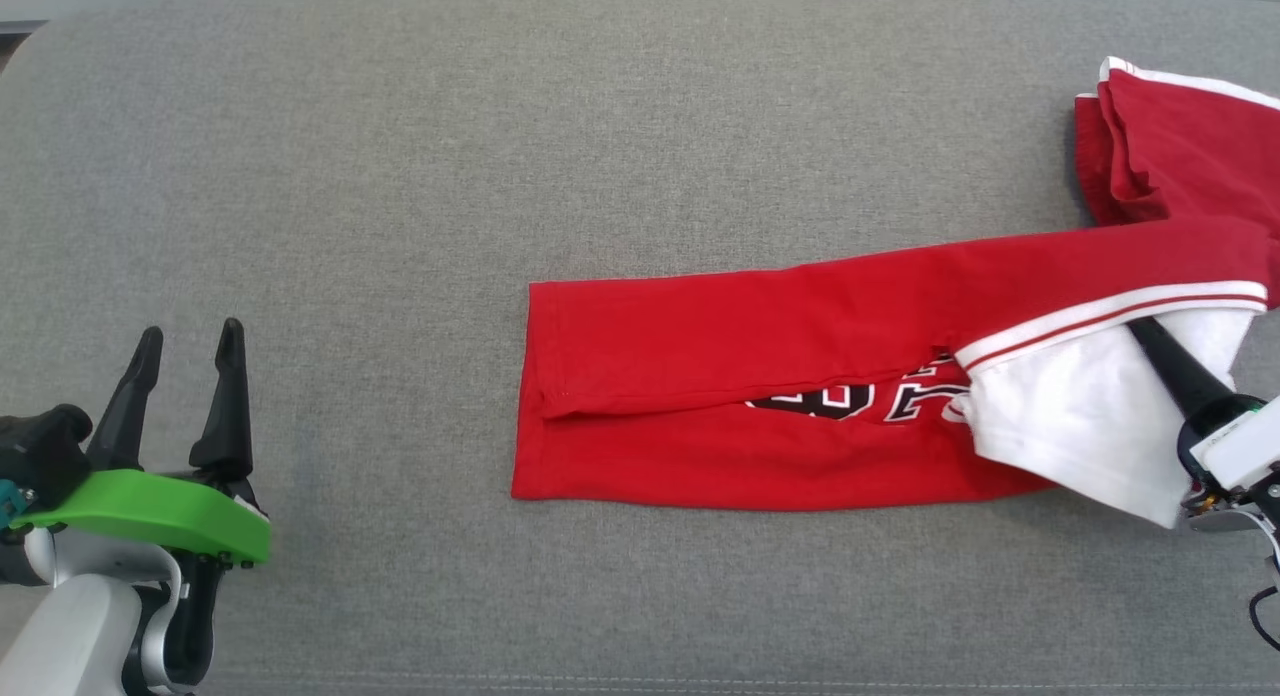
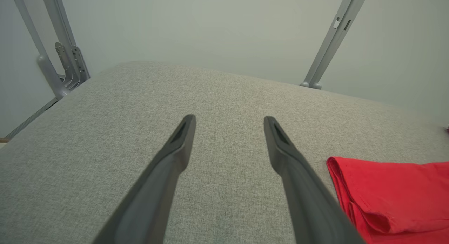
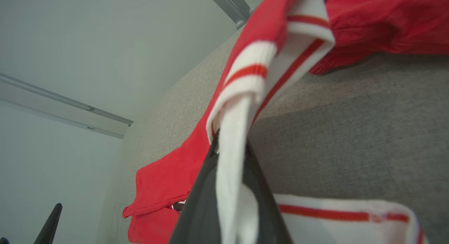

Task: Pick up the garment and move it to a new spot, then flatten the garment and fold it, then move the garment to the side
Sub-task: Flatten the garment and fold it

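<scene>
Red knit garment with white red-striped sleeve trim and black-and-white lettering lies on the grey woven padded worktop, folded into a long band from the middle toward the right edge. Its hem end sits near the centre. The lettering is partly covered by the folded-over top layer. More red cloth with white trim is bunched at the far right corner.

Right gripper at the right edge is pressed together, pinching the white sleeve cuff; the right wrist view shows that cuff clamped between the dark fingers and raised off the worktop.

Left gripper, with a green bracket on its wrist, is near the front left corner, fingers spread, holding nothing, well apart from the garment. In the left wrist view the hem fold lies just right of the spread fingers, and grey metal frame posts stand behind the far edge.
</scene>
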You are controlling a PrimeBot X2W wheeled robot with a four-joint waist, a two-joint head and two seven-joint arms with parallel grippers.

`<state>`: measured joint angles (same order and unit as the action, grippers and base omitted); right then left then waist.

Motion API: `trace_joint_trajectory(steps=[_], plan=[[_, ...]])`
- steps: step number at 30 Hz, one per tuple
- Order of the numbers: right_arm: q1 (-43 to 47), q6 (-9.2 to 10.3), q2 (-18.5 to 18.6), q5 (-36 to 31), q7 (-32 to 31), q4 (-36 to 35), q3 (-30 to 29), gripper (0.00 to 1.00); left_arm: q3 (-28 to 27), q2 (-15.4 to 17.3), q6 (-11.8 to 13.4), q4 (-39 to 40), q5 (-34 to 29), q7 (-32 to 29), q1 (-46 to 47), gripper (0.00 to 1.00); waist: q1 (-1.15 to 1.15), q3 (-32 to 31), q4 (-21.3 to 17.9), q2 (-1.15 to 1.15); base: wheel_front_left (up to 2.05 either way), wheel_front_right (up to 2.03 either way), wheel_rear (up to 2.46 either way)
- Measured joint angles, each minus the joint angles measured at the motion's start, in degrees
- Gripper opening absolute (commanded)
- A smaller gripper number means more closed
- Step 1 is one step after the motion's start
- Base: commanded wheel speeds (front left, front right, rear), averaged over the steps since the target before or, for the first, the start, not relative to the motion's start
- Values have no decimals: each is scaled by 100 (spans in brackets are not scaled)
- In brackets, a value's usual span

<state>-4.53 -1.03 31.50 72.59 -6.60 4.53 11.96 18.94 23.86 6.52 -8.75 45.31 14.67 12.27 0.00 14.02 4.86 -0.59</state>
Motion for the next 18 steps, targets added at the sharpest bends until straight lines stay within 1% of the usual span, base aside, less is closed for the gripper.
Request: trace_joint_trajectory(steps=[1, 4, 5, 8, 11, 12, 14, 16, 17, 18], plan=[[20, -51, -12, 166, -115, -156, 16, 0, 8, -1, -5, 10, -26, 0, -43, 100, 0, -23, -18, 0, 0, 0, 0], [20, -154, -35, 299, -405, -583, 218, 0, 69, -33, -54, 20, -80, 0, -109, 100, 0, -65, -60, 0, 0, 0, 0], [6, -162, -70, 337, -501, -701, 315, 0, 109, -64, -73, 26, -91, 0, -118, 100, 0, -71, -68, 0, 0, 0, 0], [-175, -163, -288, 409, -793, -1069, 720, 0, 236, -123, -105, 43, -133, 0, -126, 100, 0, -41, -69, 0, 0, 0, 0], [-537, -132, -635, 364, -927, -1232, 1107, 0, 356, -121, -194, 51, -197, 0, -126, 100, 0, 47, -57, 0, 0, 0, 0], [-686, -74, -769, 240, -925, -1222, 1227, 0, 398, -124, -216, 49, -223, 0, -125, 100, 0, 82, -50, 0, 0, 0, 0], [-956, -27, -1003, 33, -928, -1181, 1479, 0, 459, -129, -256, 48, -287, 0, -113, 100, 0, 153, -33, 0, 0, 0, 0], [-1217, 73, -1326, -155, -926, -1007, 1738, 0, 475, -137, -280, 51, -301, 0, -103, 100, 0, 227, -8, 0, 0, 0, 0], [-1330, 123, -1493, -260, -925, -894, 1848, 0, 487, -138, -303, 45, -315, 0, -88, 100, 0, 264, 7, 0, 0, 0, 0], [-1505, 223, -1775, -406, -900, -649, 2018, 0, 533, -153, -354, 34, -316, 0, -12, 100, 0, 331, 45, 0, 0, 0, 0]])
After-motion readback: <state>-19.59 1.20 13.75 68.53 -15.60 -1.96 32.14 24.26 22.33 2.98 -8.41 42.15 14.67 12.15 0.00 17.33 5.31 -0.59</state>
